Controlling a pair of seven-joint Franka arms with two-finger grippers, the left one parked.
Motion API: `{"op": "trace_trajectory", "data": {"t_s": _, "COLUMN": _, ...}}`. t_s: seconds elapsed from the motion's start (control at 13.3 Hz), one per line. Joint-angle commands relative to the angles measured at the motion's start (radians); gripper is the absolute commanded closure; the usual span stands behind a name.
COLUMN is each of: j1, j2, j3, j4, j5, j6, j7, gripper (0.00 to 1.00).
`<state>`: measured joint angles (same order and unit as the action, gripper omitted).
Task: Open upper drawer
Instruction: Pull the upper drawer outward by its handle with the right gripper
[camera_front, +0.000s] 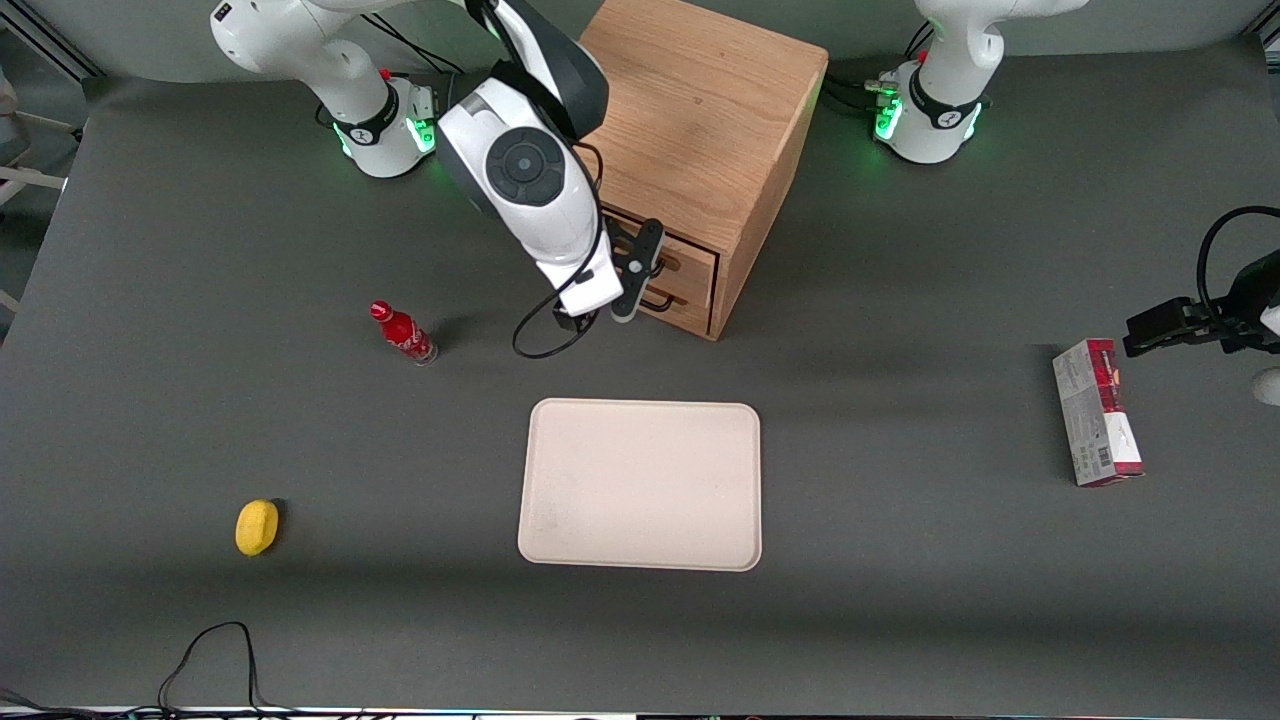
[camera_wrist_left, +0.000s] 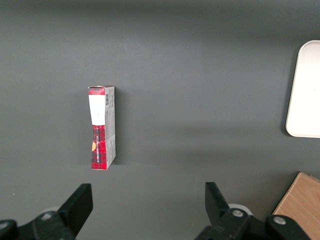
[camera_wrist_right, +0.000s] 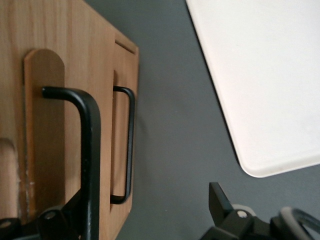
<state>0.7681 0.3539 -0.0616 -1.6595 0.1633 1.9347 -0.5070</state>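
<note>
We hold the gripper wide open directly in front of the upper drawer, apparently straddling its handle.

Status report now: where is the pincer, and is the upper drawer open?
Pincer open, in front of the cabinet, straddling the upper drawer's handle. Upper drawer not yet pulled out. Nothing in the way.

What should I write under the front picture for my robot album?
Robot gripper reaches the wooden cabinet's upper drawer, with a tray, bottle and lemon nearby.
</note>
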Motion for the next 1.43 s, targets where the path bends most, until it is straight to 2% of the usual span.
{"op": "trace_trajectory", "data": {"t_s": 0.0, "j1": 0.002, "j2": 0.007, "j3": -0.021, "j4": 0.015, "j5": 0.022, "j6": 0.01, "j7": 0.056, "gripper": 0.0}}
{"op": "trace_trajectory", "data": {"t_s": 0.53, "j1": 0.002, "j2": 0.037, "j3": -0.092, "j4": 0.05, "j5": 0.028, "j6": 0.01, "j7": 0.067, "gripper": 0.0}}
{"op": "trace_trajectory", "data": {"t_s": 1.35, "j1": -0.107, "j2": 0.143, "j3": -0.09, "j4": 0.204, "j5": 0.025, "j6": 0.006, "j7": 0.035, "gripper": 0.0}}
